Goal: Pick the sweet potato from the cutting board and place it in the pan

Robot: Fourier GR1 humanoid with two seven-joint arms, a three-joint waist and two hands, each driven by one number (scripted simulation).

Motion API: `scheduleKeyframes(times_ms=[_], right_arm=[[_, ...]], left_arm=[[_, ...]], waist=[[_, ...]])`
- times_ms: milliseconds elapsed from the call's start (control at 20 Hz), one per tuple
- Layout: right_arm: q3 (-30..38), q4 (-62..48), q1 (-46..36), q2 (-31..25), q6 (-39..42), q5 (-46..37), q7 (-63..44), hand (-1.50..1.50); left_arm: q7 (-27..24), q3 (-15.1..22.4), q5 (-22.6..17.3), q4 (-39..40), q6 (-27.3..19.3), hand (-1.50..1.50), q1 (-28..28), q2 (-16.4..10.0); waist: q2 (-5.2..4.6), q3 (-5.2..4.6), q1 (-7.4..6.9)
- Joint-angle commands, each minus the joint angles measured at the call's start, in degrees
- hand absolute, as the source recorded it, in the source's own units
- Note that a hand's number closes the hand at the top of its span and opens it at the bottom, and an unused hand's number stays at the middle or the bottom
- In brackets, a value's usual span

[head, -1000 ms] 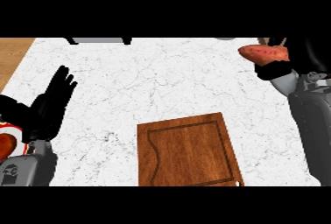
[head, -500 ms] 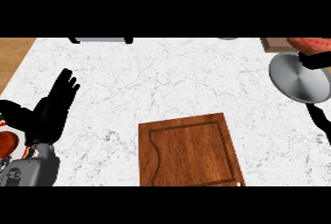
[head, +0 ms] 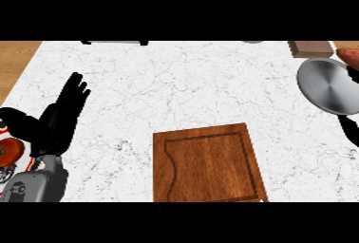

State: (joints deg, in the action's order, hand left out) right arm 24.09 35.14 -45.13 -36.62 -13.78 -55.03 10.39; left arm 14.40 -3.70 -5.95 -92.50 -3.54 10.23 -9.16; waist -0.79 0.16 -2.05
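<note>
Barely visible, the sweet potato (head: 350, 56) is cut off beside the pan (head: 326, 88); right hand (head: 354, 72) unreadable, left hand (head: 63, 118) open.

sweet potato (head: 351, 56) now out at the 2 o'clock edge, beside the rim of the pan (head: 326, 88), right forearm gone from view, pan uncovered

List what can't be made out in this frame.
Sweet potato: head view, mostly cut off by the right edge.
Right robot hand: head view, only a dark sliver beside the pan; grip unreadable.
Dark object: head view, cut off by the top edge, unidentifiable.
</note>
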Motion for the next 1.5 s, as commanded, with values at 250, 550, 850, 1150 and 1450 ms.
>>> scheduleKeyframes(times_ms=[250, 550, 850, 1150, 1450], right_arm=[[2.3, -17.6, -3.4, -4.0, -3.6, 0.6, 12.1, 1.5], [5.4, -24.2, -2.3, -1.8, -6.0, 1.8, 3.2, -1.5], [6.3, -27.0, -2.9, -3.4, 0.4, 3.1, 6.8, -1.5], [14.9, -25.2, -1.9, -4.8, 1.9, 12.4, 17.2, -1.5], [24.5, -26.7, 0.1, -10.0, 12.4, 22.5, 20.8, -1.5]], left_arm=[[-0.7, -0.1, -0.3, 2.4, 0.5, 0.0, 1.7, 0.5], [-1.4, 0.2, -0.5, 2.0, 1.0, 0.0, 2.8, 0.7], [-0.4, 1.2, 0.7, 2.2, 0.6, 0.0, 3.1, 0.9], [-0.8, 0.7, 1.3, 2.6, -1.3, 0.0, 3.7, 1.8], [1.3, -0.7, -0.4, -1.0, 0.3, 0.0, 0.9, -0.3]], waist=[[-0.81, 0.11, -1.56], [-1.3, 0.21, -2.24], [-1.35, 0.32, -2.49], [-1.07, 0.45, -0.93], [-0.26, 0.38, -0.49]])
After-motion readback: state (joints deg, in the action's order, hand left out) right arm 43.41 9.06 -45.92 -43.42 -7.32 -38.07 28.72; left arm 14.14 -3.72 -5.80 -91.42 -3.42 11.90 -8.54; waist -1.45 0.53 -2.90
